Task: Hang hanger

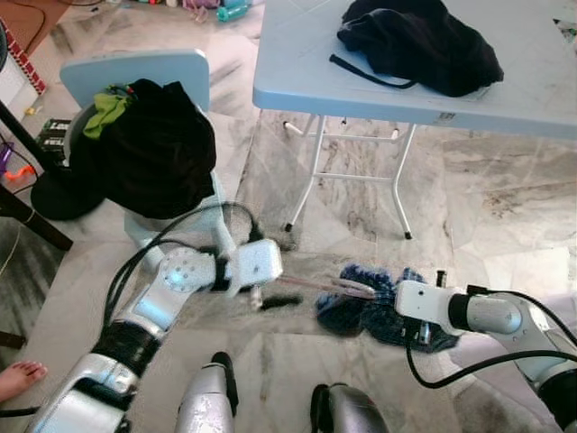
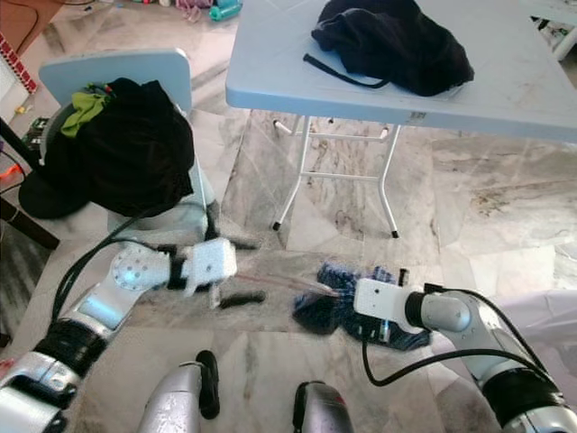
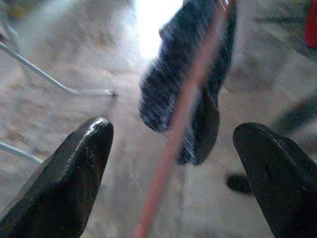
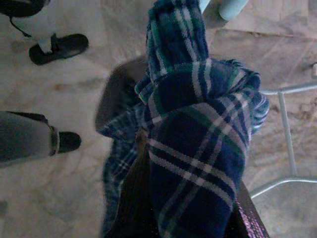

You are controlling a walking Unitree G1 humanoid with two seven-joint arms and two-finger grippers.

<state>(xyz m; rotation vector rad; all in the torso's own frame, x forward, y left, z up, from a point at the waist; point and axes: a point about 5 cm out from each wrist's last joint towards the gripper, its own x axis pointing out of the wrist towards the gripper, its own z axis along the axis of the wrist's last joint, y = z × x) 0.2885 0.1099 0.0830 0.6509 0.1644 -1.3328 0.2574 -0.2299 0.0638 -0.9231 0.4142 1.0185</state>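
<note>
Pink and thin, the hanger [image 1: 315, 285] runs almost level between our two arms above the marble floor [image 1: 487, 198], its long axis crosswise from the left gripper [image 1: 272, 300] toward the right gripper [image 2: 383, 332]. A blue plaid shirt [image 1: 379, 307] is bunched on its far end, just beside our right wrist. In the right wrist view the plaid cloth [image 4: 198, 148] wraps over the dark fingers [image 4: 133, 203], and we judge that gripper pinched on the shirt and the hanger end inside it. In the left wrist view the two black fingers [image 3: 69, 178] stand spread wide, with the pink bar [image 3: 173, 144] passing through the gap and touching neither; the picture is blurred there. So the bar lies straight ahead of our left pincer, already between its tips, and the left arm is nearer the bare end. We judge that closing it needs only a squeeze across the bar. A folding table [image 1: 297, 63] stands well beyond, and a chair [image 1: 144, 72] heaped with dark clothes is to our left
</note>
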